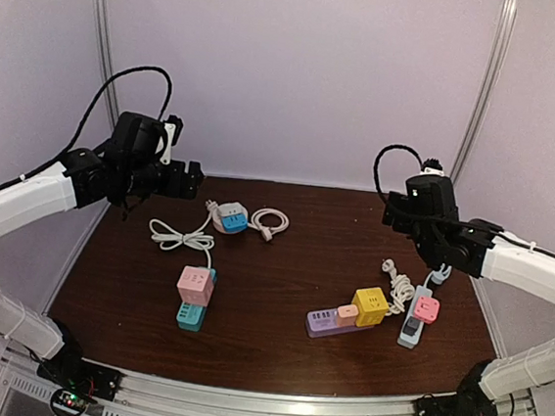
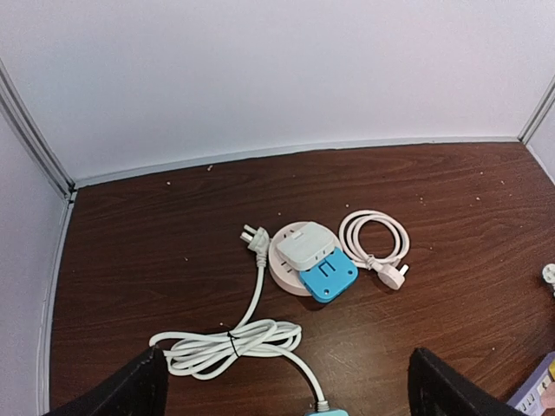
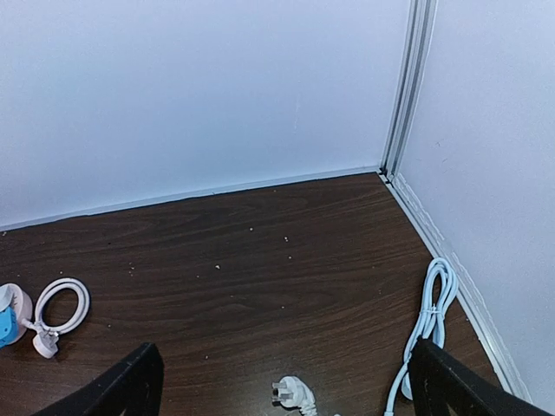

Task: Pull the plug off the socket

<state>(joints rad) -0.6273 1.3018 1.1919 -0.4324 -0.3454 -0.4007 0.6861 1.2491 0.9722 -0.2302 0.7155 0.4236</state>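
Several sockets with plugs lie on the dark wooden table [image 1: 273, 355]. A round white socket [image 2: 284, 260] carries a white plug [image 2: 307, 245] and a blue plug [image 2: 328, 275]; it also shows in the top view [image 1: 229, 216]. A pink cube plug [image 1: 194, 285] sits on a teal strip [image 1: 191, 316]. A yellow cube plug [image 1: 370, 306] and a peach plug [image 1: 348, 312] sit on a purple strip [image 1: 323, 323]. A pink plug [image 1: 427, 308] sits on a grey strip [image 1: 410, 329]. My left gripper [image 1: 187, 180] hovers open above the back left. My right gripper [image 1: 395, 211] hovers open at the back right. Both are empty.
A bundled white cable [image 2: 230, 344] with a loose plug [image 2: 254, 238] runs to the teal strip. A small coiled white cable [image 2: 375, 243] lies right of the round socket. A light blue cable [image 3: 429, 316] lies along the right wall, and a loose white plug [image 3: 293, 392] is near it.
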